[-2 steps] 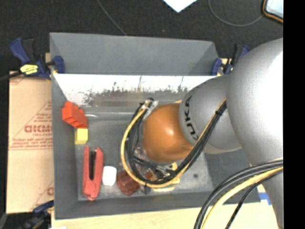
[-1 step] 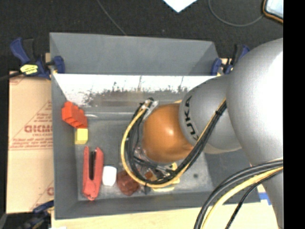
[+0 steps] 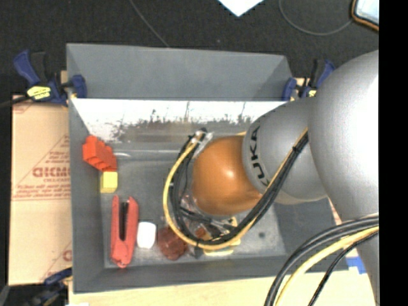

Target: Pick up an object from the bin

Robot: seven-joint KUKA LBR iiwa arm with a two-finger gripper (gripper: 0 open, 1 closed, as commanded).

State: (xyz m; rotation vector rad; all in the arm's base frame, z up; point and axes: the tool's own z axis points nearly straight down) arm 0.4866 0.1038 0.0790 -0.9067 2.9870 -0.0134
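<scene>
At lower centre, gripper [image 3: 194, 228] just beside a brown lump [image 3: 169, 243].
Grip state cannot be told; an off-centre descent could knock it aside.

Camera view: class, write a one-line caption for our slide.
Robot arm down in the grey bin, next to a brown lump, white block and red tool.

Grey metal bin [image 3: 86, 222] viewed from above. Arm [image 3: 299, 158] entering from the right, with orange wrist cover [image 3: 220, 174] and looped cables [image 3: 171, 183] over the bin's middle. Pincer [image 3: 199, 227] low near the front wall, largely hidden under the cover, just beside a brownish-red round thing [image 3: 171, 244]. Left of that, in turn: small white block [image 3: 146, 234], long red tool [image 3: 123, 231] with a black strip. Farther back by the left wall: yellow cube [image 3: 108, 182], just beside a red stepped block [image 3: 97, 153].
</scene>
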